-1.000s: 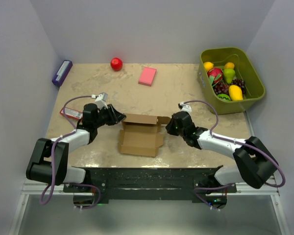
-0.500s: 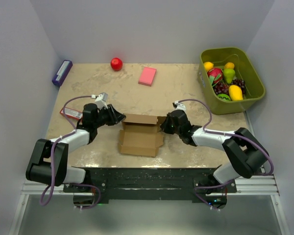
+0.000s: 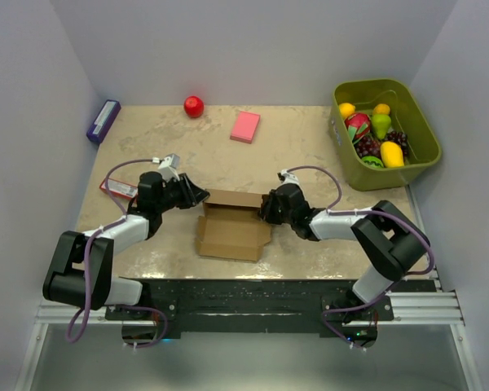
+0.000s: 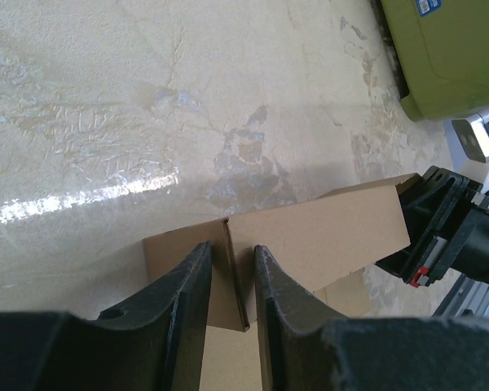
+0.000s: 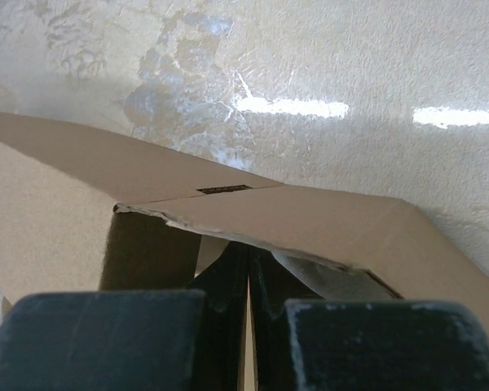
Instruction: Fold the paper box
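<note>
Top external view: the paper box [image 3: 232, 228] lay on the bench [image 3: 310, 155] between the two arms, toward the near edge. It was plain brown cardboard, matte and unprinted, a shallow open tray with a raised back wall and a flat panel lying toward the arm bases. The left hand [image 3: 197, 194] was at the box's back-left corner. The right hand [image 3: 266, 208] was at its right end.

Left wrist view: two black, curved fingers [image 4: 191, 293] stood a narrow gap apart, astride an upright cardboard edge at the corner fold. A sliver of cardboard showed on each side of that edge, so I could not tell whether the pads pressed it. The long wall ran off rightward to the other hand's black body.

Right wrist view: the fingers [image 5: 224, 285] were closed together with only a hairline seam between them, tucked under a bent flap with a rough cut edge. Whether any sheet sat in the seam was unclear.

Bench surface: mottled beige, stone-like, glossy with light streaks. At the far right stood a green plastic bin [image 3: 389, 177] of toy fruit [image 3: 375, 134]. A pink flat block [image 3: 245, 126] and a red ball [image 3: 194, 106] lay at the back, and a purple box [image 3: 103, 120] by the left wall.
</note>
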Robot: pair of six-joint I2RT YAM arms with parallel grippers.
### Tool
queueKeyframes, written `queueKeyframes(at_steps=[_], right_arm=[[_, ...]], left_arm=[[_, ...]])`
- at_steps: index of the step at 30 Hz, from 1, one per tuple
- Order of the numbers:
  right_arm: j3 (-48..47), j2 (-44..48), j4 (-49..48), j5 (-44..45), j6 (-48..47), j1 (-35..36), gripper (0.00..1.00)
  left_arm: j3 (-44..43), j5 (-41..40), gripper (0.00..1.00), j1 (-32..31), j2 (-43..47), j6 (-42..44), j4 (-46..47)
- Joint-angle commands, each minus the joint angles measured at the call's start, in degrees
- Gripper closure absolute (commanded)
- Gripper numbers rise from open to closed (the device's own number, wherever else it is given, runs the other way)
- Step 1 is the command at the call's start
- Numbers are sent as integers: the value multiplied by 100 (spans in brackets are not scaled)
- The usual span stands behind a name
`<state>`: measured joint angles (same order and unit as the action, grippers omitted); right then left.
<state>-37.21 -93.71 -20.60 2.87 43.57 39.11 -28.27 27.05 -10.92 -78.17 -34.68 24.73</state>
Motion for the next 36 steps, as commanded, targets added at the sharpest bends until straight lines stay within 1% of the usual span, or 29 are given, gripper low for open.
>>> queueKeyframes(at_steps=[1,3,6,7,10,13,17,19,20,21,22,23,26,27,29,31,32,36], right_arm=[[-278,-103,-85,82,-24,131,98],[-322,-156,-76,108,-42,167,98],[-575,-323,318,344,-112,281,99],[-655,-393,677,641,-138,385,100],[-814,-455,1171,1170,-183,579,100],[-674,-481,1243,1286,-25,641,100],[-463,-342,1102,1172,55,641,100],[-497,-166,1198,1154,-41,633,93],[-541,44,1216,1137,-77,641,87],[-655,142,1268,1102,-112,641,83],[-717,238,1556,1084,-208,641,78],[-761,370,1690,1127,-252,633,68],[-849,862,2042,1198,-419,641,54],[-901,1020,2182,1189,-463,641,53],[-1024,1083,2542,1242,-665,641,55],[-1086,1162,2753,1023,-718,641,59],[-1060,1197,2763,926,-710,668,64],[-876,1250,2833,671,-675,861,71]], left_arm=[[-20,-130,69,-7,13,242,-399],[-12,-121,69,-7,21,242,-399],[6,-121,69,-7,30,224,-381],[15,-121,69,-7,39,224,-381],[32,-121,69,-7,83,216,-373],[41,-130,70,-7,109,207,-364],[67,-165,70,-7,100,233,-372],[59,-182,70,-7,109,242,-381],[50,-191,70,-7,109,259,-390],[50,-200,70,-7,118,260,-399],[41,-200,70,-7,127,268,-416],[6,-217,70,-7,127,294,-460],[-29,-296,70,-7,188,382,-583],[-29,-314,70,-7,223,391,-610],[-47,-349,70,-7,250,426,-662],[-56,-341,70,-16,276,435,-671],[-64,-349,70,-16,285,444,-671],[-82,-349,71,-24,285,444,-671]])
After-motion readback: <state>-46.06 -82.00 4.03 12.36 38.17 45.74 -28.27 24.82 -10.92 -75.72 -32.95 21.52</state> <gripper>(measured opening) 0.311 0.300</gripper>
